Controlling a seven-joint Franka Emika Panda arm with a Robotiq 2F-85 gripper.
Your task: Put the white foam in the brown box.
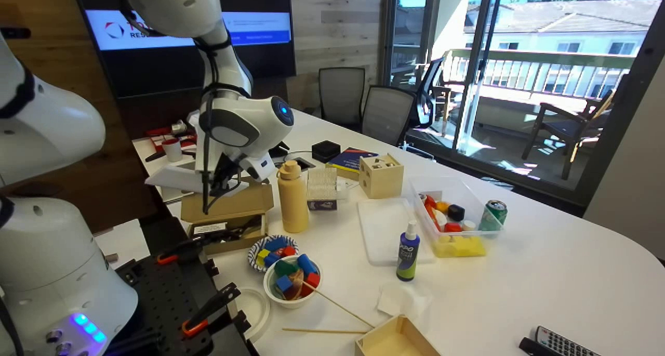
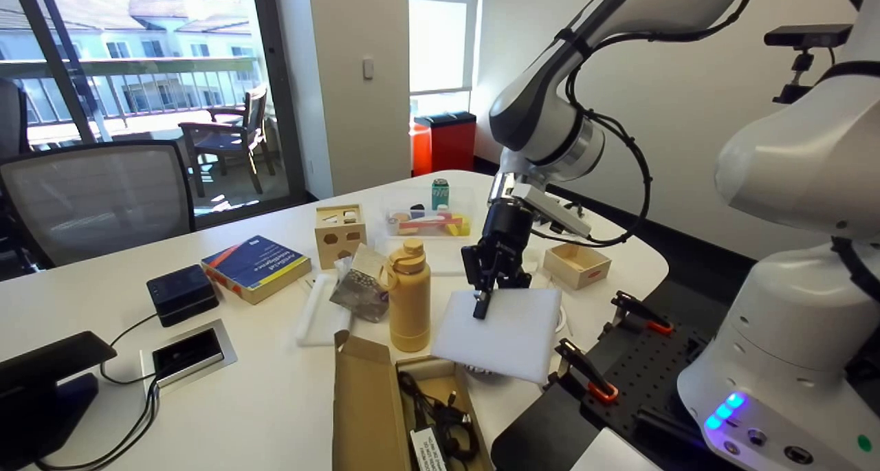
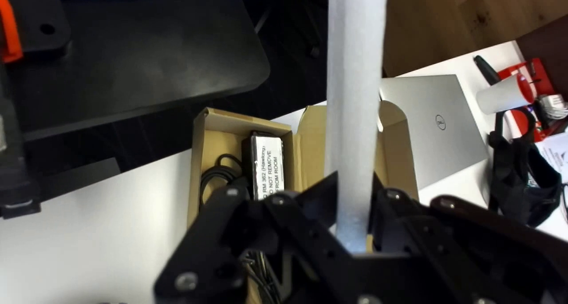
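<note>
My gripper (image 2: 483, 304) is shut on the white foam (image 2: 505, 337), a flat white slab. In the wrist view the slab (image 3: 355, 95) stands edge-on between the black fingers (image 3: 353, 197). In an exterior view the gripper (image 1: 223, 182) holds the slab (image 1: 174, 178) above the table, near the box's raised flap. The brown box (image 1: 254, 196) is open and low. It also shows in an exterior view (image 2: 364, 406) and in the wrist view (image 3: 198, 162). It holds black cables and a labelled black adapter. The slab hides part of the box's flap in the wrist view.
A tan bottle (image 1: 293, 202) stands right beside the box. A patterned bowl (image 1: 254, 254) and a white bowl (image 1: 270, 288), both with blocks, sit close by. A wooden shape cube (image 1: 379, 179), a clear bin (image 1: 452, 210) and a small wooden tray (image 2: 577, 268) stand farther off. A grey laptop (image 3: 426, 122) lies beyond the flap.
</note>
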